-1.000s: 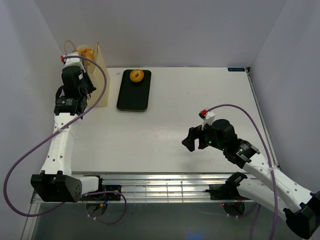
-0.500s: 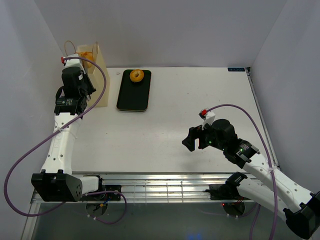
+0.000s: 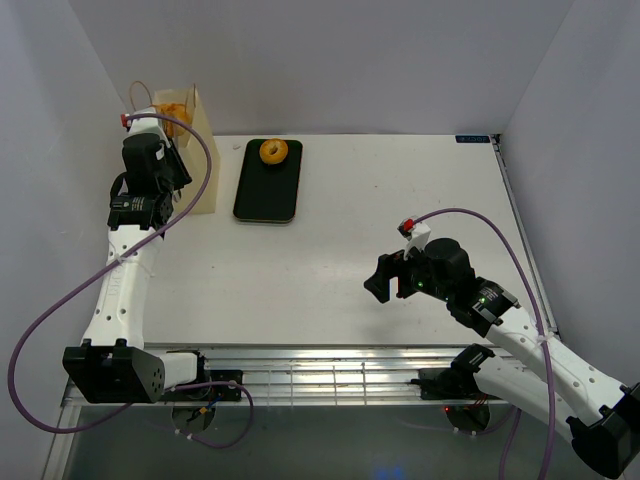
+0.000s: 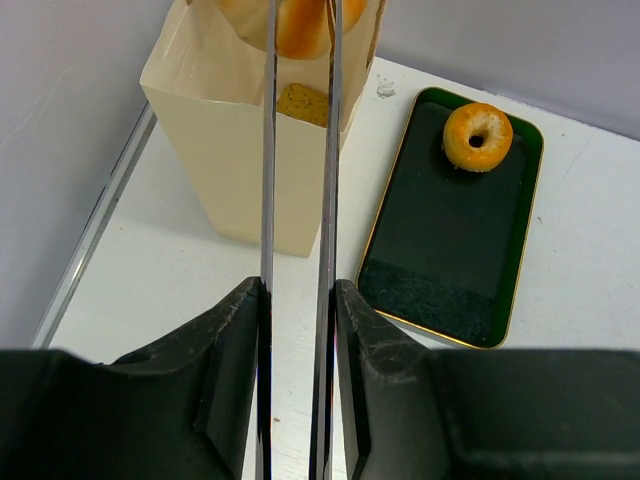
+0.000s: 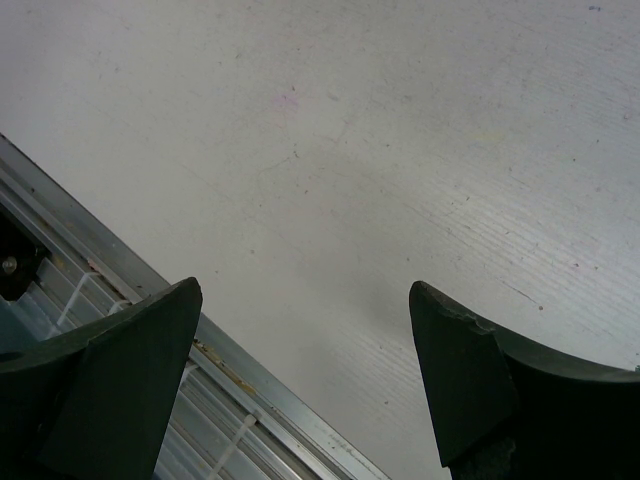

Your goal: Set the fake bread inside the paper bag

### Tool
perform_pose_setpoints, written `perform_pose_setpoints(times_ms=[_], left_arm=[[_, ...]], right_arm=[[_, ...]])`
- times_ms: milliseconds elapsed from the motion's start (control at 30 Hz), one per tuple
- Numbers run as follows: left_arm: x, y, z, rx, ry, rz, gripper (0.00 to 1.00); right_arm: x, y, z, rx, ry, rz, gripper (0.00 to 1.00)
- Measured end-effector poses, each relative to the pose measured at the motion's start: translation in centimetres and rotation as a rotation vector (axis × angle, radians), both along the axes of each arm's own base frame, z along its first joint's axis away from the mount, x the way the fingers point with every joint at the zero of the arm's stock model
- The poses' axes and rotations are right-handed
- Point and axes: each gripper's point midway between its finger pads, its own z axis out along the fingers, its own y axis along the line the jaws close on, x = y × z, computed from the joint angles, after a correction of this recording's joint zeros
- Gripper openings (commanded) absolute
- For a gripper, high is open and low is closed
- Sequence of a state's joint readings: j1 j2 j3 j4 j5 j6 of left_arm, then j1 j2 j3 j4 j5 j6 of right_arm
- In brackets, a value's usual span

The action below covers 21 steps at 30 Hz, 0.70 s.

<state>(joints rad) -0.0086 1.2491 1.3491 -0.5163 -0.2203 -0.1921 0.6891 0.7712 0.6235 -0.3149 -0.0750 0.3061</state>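
Left gripper (image 4: 299,20) — jaws pinched nearly together on the golden bun (image 4: 300,32), at the paper bag's (image 4: 240,160) mouth. Release off-centre and you risk the bun catching the rim and falling beside the bag. The orange-brown ring (image 4: 478,137) lies on the tray (image 4: 440,260) just right of the bag; the right gripper (image 5: 302,300), far from the bag, gapes empty

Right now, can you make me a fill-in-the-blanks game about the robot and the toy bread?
The orange-brown ring lies on the black ____.
The left gripper holds the golden bun at the mouth of the paper ____.
The right gripper is wide ____ above the table.
Missing words: tray; bag; open.
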Motion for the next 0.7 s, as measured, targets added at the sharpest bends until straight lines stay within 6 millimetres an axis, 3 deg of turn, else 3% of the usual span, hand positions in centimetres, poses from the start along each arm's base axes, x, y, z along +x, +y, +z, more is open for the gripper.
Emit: perform_pose_setpoints(times_ms=[700], left_arm=[[-0.48,-0.33,0.68,-0.008,-0.014,-0.018,0.46]], right_arm=[[-0.07,-0.04,0.25,0.007,-0.008,0.0,0.9]])
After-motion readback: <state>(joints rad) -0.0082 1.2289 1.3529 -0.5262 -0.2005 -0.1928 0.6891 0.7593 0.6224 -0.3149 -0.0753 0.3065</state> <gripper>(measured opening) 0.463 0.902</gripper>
